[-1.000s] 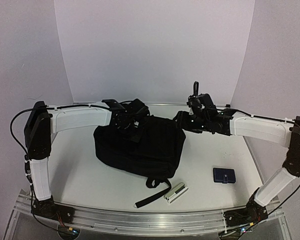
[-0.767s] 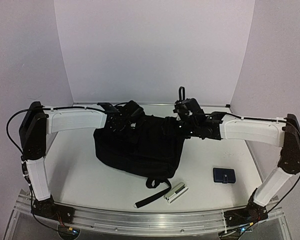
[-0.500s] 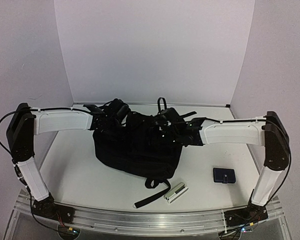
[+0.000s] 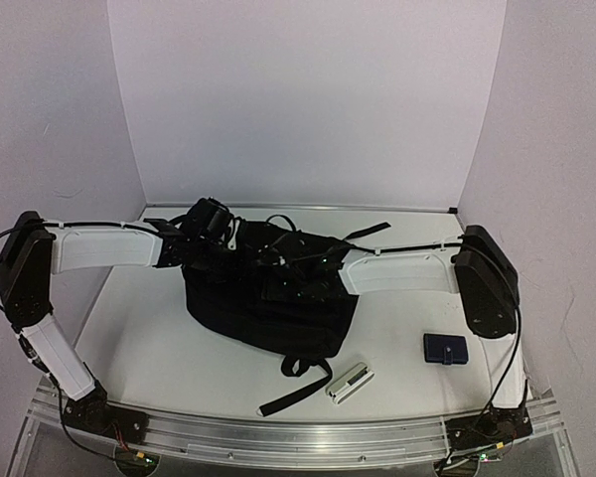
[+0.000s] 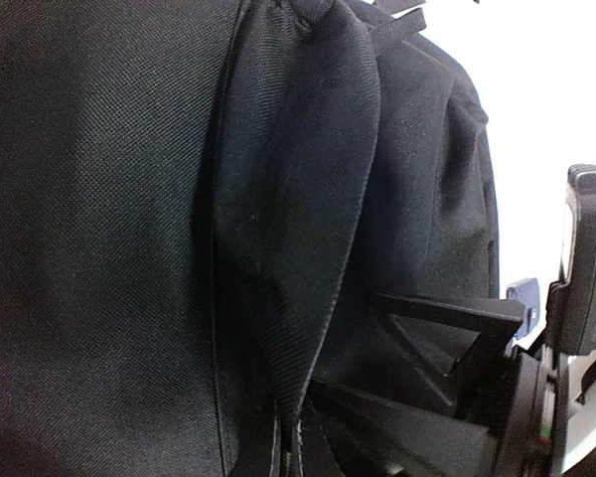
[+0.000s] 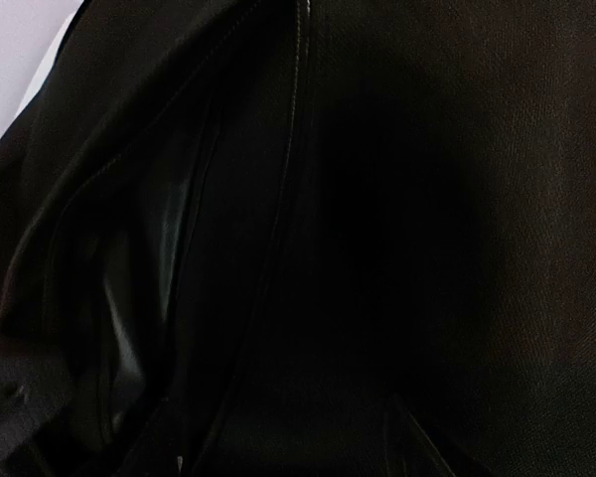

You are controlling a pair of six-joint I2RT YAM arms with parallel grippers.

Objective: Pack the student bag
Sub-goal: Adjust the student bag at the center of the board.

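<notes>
Slumped mid-surface, between the two arms: the student bag, black and soft, one strap trailing toward the near edge.

Pressed against the bag's upper middle: the left pincer. In the left wrist view, black weave and a raised fold of fabric just ahead of that pincer, one dark finger low at the right beside the cloth. That pincer: closed.

Sunk into the bag's upper right side: the right pincer. Through its wrist view, all dark fabric with a seam close in front. Grip partly open.

On the near side of the right pincer, just off the bag's lower edge: a white-and-grey case, flat on the surface. Farther right of the same pincer, well apart from the bag: a small dark-blue pouch.
</notes>
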